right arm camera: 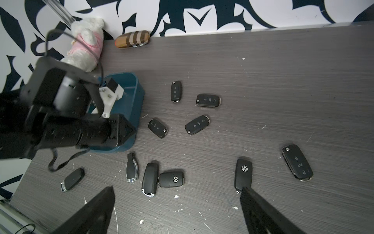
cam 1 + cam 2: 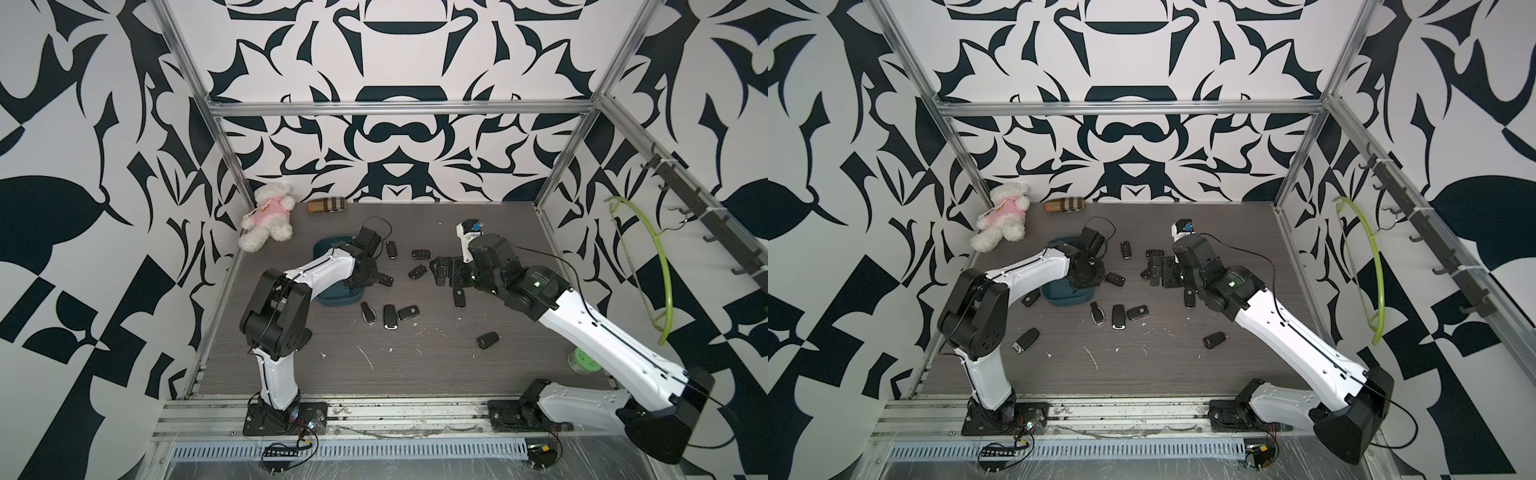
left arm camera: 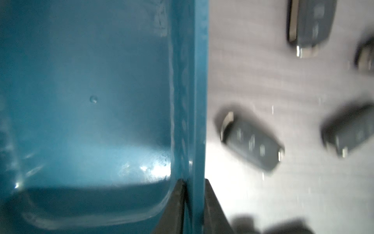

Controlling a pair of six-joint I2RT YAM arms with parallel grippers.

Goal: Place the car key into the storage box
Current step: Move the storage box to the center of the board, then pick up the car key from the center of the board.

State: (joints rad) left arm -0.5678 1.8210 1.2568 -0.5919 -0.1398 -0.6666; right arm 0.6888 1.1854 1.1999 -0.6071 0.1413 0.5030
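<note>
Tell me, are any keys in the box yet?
Not yet. The box looks empty where it shows. The left gripper has its jaws shut on the box's wall. The right gripper hangs open over the keys, holding none. All keys in view lie on the table, so every one is left.

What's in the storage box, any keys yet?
Empty where visible: the storage box floor shows bare in the left wrist view; rest hidden.

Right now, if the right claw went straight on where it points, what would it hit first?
The open right gripper would probably meet the table beside the VW-badged key fob; depth is unclear, so perhaps that fob first.
</note>
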